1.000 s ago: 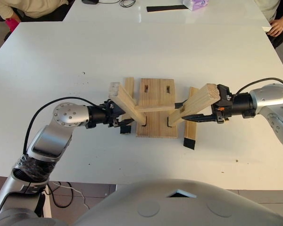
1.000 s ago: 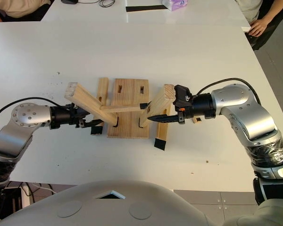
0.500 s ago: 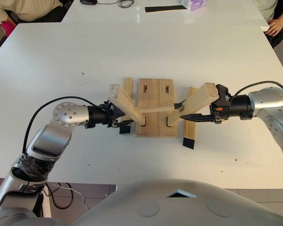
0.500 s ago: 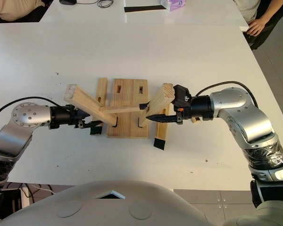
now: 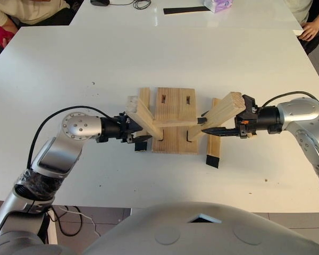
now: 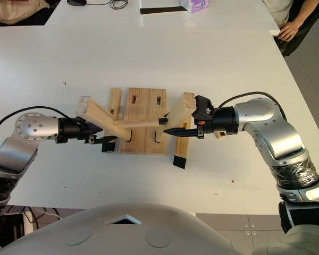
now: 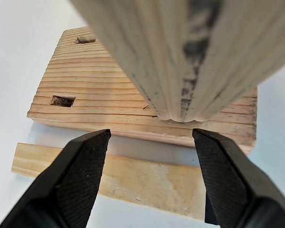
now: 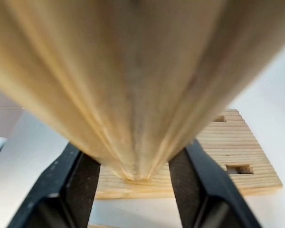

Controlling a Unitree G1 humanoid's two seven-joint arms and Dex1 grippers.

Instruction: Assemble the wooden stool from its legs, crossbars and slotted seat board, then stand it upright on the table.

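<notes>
Now left pincer (image 5: pixel 140 138) is part open by left leg (image 5: pixel 142 116), right pincer (image 5: pixel 205 122) pinches right leg (image 5: pixel 224 110), above seat board (image 5: pixel 175 105).

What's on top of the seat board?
A left leg and right leg, both tilted, joined by a crossbar, stand at the seat board's near end. Far slots are open; leg ends mostly cover the near ones.

No legible text, labels, numbers or signs on seat board (image 5: pixel 175 109) or table (image 5: pixel 149 53)

Your right gripper (image 6: pixel 175 129) is clasping a pale wooden leg (image 6: pixel 182 109) above the slotted seat board (image 6: pixel 145 103). Your left gripper (image 6: pixel 109 136) is touching a second wooden leg (image 6: pixel 95 114).
</notes>
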